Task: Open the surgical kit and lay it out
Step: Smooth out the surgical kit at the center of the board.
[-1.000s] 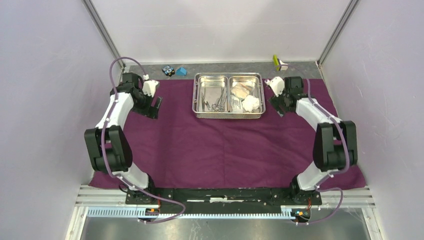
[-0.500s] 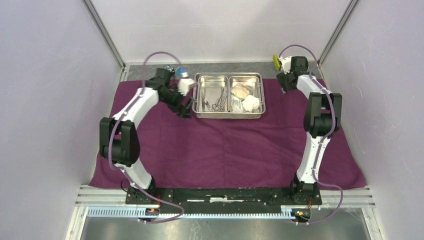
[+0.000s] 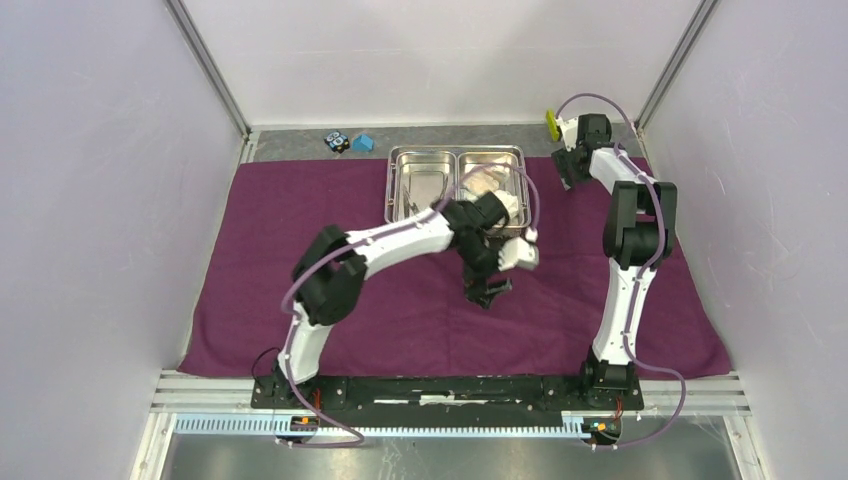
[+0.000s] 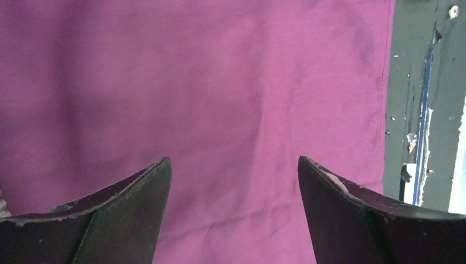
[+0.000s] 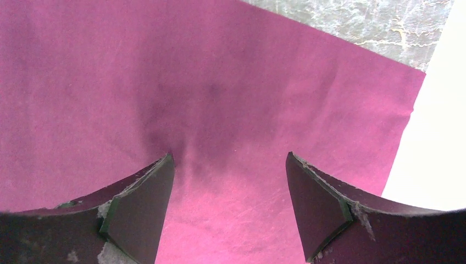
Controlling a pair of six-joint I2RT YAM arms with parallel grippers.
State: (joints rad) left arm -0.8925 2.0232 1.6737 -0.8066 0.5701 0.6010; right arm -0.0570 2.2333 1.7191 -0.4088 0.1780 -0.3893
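Observation:
The purple cloth wrap [image 3: 400, 290] lies spread flat over the table. On its far middle stands the steel tray [image 3: 420, 157]. White gauze [image 3: 487, 179] shows in the tray's right compartment, and my left arm crosses the tray's near side and hides much of what is in it. My left gripper [image 3: 487, 291] hangs open over bare cloth [image 4: 220, 82] in front of the tray, with nothing between its fingers [image 4: 137, 209]. My right gripper [image 3: 566, 172] is open low over the cloth's far right corner [image 5: 247, 82], to the right of the tray, also holding nothing.
A small blue block [image 3: 363, 143] and a black-and-blue toy [image 3: 336, 141] sit on the grey table strip behind the cloth. A yellow-green object [image 3: 551, 122] is at the back right beside the right wrist. Walls close in on both sides.
My left arm has swung from the tray's left side across its front to the middle of the cloth. The right arm went to the back right corner and has stayed there.

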